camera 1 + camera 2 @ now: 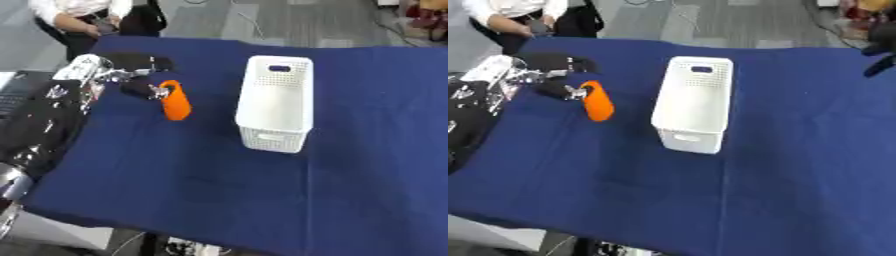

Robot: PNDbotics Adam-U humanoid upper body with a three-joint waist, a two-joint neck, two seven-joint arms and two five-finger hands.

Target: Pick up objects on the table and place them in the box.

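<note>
An orange bottle-shaped object (176,104) is tilted over the blue cloth, left of the box. My left hand (140,90) comes in from the left, and its dark fingers are spread open at the object's upper end. Another black part of that hand (140,61) sticks out farther back. The white perforated box (276,102) stands open near the table's middle, with nothing visible inside. A dark shape at the right edge of the right eye view looks like my right hand (880,46), well away from the box.
The blue cloth (175,170) covers the table to its near edge. My left arm (44,125), black and silver, lies along the left edge. A person sits beyond the far left corner.
</note>
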